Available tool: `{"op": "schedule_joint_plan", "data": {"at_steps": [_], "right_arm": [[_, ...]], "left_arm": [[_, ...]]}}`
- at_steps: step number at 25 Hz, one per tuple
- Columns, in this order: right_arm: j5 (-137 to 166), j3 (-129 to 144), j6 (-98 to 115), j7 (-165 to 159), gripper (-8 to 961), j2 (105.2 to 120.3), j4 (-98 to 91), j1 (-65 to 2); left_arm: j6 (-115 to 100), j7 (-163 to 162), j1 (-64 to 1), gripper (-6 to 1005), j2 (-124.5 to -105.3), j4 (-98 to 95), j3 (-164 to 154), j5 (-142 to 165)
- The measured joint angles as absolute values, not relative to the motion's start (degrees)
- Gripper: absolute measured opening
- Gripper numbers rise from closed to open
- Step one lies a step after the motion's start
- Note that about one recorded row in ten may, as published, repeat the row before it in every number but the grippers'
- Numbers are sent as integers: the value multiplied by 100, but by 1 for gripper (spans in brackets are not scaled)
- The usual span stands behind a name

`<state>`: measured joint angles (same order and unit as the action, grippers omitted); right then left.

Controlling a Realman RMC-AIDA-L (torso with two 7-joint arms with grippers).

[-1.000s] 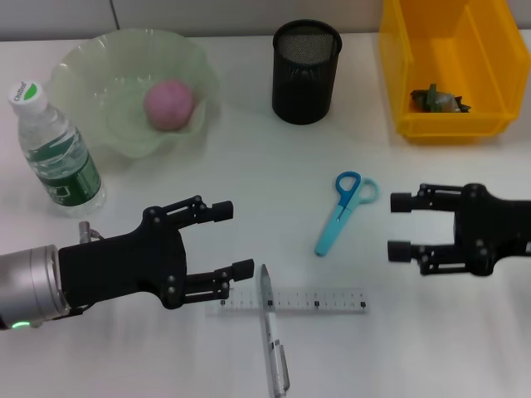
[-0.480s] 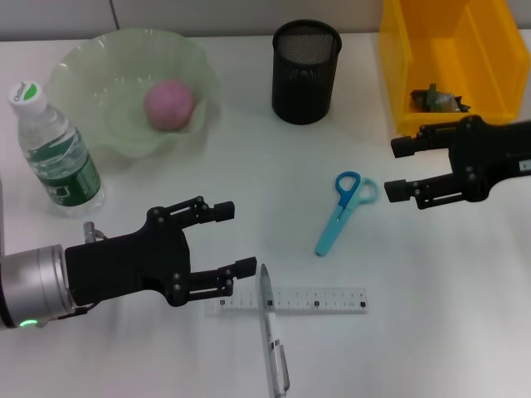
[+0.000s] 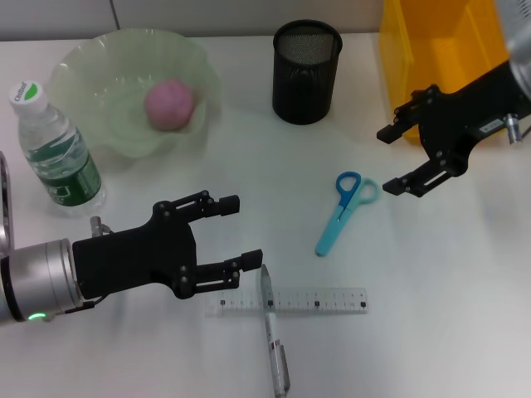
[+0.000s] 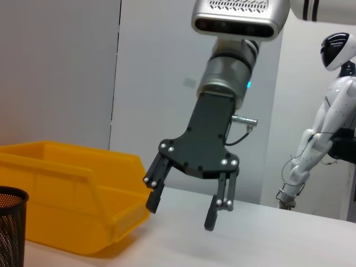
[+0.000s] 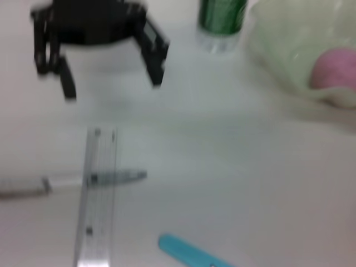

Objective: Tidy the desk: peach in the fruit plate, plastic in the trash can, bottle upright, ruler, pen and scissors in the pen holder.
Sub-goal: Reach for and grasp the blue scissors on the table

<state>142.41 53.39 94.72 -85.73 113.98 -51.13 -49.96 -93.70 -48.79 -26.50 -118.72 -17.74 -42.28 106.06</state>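
We are hovering our left gripper [image 3: 236, 230] with fingers spread wide just above the clear ruler [image 3: 292, 300], whose left end is lying near the lower fingertip, while the pen [image 3: 273, 332] is lying across that ruler. Our right gripper [image 3: 397, 157] is hanging wide open and empty beside the yellow trash can [image 3: 419, 58], near the blue scissors [image 3: 343, 209]. The peach [image 3: 169, 104] is sitting in the fruit plate [image 3: 87, 75], the bottle [image 3: 56, 157] is standing upright beside it, and the pen holder [image 3: 306, 72] is standing well apart from the ruler.
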Motion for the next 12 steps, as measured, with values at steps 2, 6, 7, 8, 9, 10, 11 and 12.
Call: {"op": "schedule_joint_plan", "data": {"at_steps": [2, 6, 7, 8, 9, 10, 11, 12], "right_arm": [[14428, 5634, 9387, -8493, 776, 11426, -5200, -5104], [14581, 6208, 9280, -8340, 776, 11532, -5475, -5226], [14584, 6335, 9257, -8317, 776, 11569, -5545, -5240], [14598, 6479, 9182, -8302, 776, 11613, -5609, -5254], [14661, 6752, 8987, -8296, 776, 11721, -5672, -5298], [14723, 6829, 8897, -8296, 775, 11776, -5678, -5330], [14723, 6829, 8897, -8296, 775, 11776, -5678, -5330], [14869, 6955, 8802, -8323, 775, 11889, -5663, -5416]], "left_arm": [[-9365, -4895, -2661, 801, -11874, -1774, -4230, 10605], [-9342, -4942, -2664, 801, -11878, -1774, -4226, 10602], [-9337, -4942, -2663, 801, -11878, -1774, -4224, 10602], [-9328, -4938, -2661, 801, -11878, -1775, -4225, 10601], [-9325, -4934, -2654, 801, -11872, -1782, -4239, 10600], [-9325, -4934, -2654, 800, -11872, -1782, -4239, 10600], [-9326, -4936, -2646, 800, -11864, -1796, -4248, 10600], [-9329, -4936, -2634, 800, -11859, -1806, -4252, 10600]]}}
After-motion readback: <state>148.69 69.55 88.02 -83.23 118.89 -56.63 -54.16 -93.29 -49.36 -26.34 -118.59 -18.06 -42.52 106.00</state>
